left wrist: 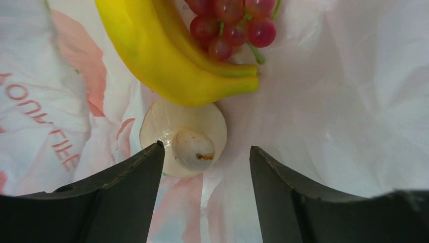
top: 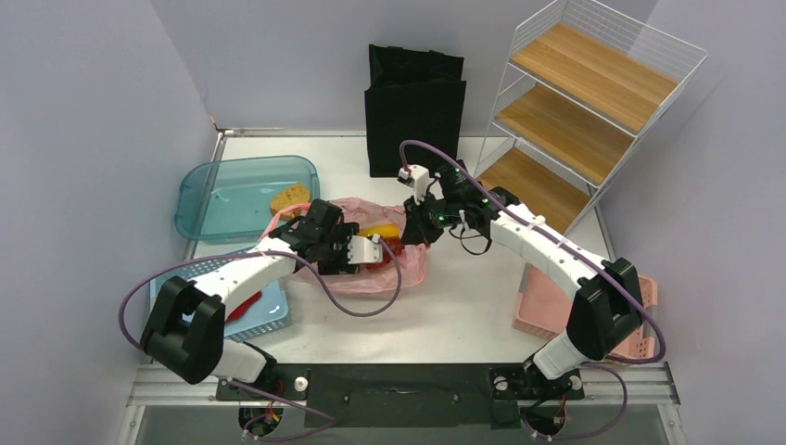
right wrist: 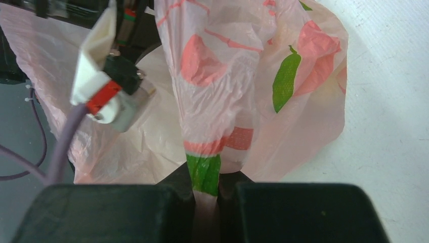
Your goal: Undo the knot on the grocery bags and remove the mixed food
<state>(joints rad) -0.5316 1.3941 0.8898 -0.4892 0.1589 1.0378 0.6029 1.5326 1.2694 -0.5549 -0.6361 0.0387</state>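
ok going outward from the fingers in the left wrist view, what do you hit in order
left gripper, jaws open → mushroom → banana → red fruit cluster, all lying on the pink bag

Both arms stretch forward and angle toward each other, wrists tipped down; the left gripper [left wrist: 207, 152] has its jaws apart, the right gripper [right wrist: 206, 190] is clamped tight.
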